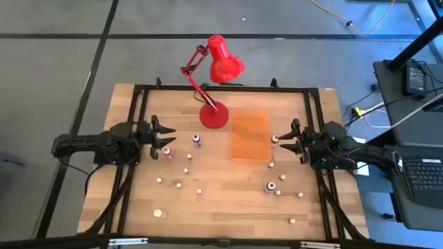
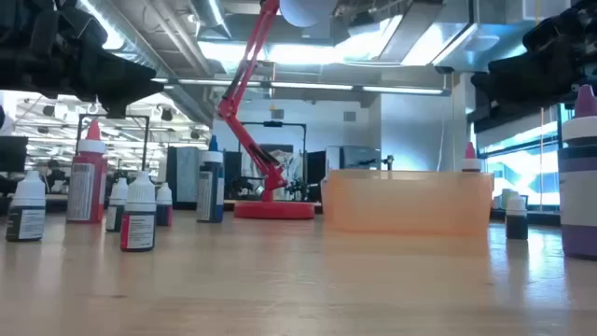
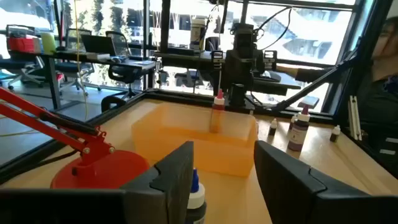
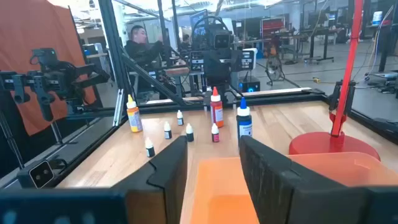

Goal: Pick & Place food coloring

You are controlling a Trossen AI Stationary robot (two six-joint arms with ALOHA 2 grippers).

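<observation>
Several food coloring bottles stand upright on the wooden table: a red one (image 1: 168, 151) (image 4: 216, 107), a blue-capped one (image 1: 196, 140) (image 3: 196, 191), a dark one (image 1: 270, 187) (image 3: 298, 130), and small ones (image 1: 178, 185) scattered toward the near edge. A red-tipped bottle (image 1: 275, 139) (image 3: 218, 102) stands at the bin's right edge. My left gripper (image 1: 169, 136) (image 3: 224, 149) hovers open above the table's left, between the red and blue-capped bottles. My right gripper (image 1: 282, 140) (image 4: 212, 143) hovers open just right of the red-tipped bottle, which its own wrist view does not show.
A deep orange translucent bin (image 1: 249, 136) lies right of centre between the two grippers. A red desk lamp stands on its round base (image 1: 214, 115) at the far middle, its head (image 1: 225, 62) beyond the table. A black frame (image 1: 221, 88) runs along the table's edges. A person (image 4: 134, 38) sits beyond the table.
</observation>
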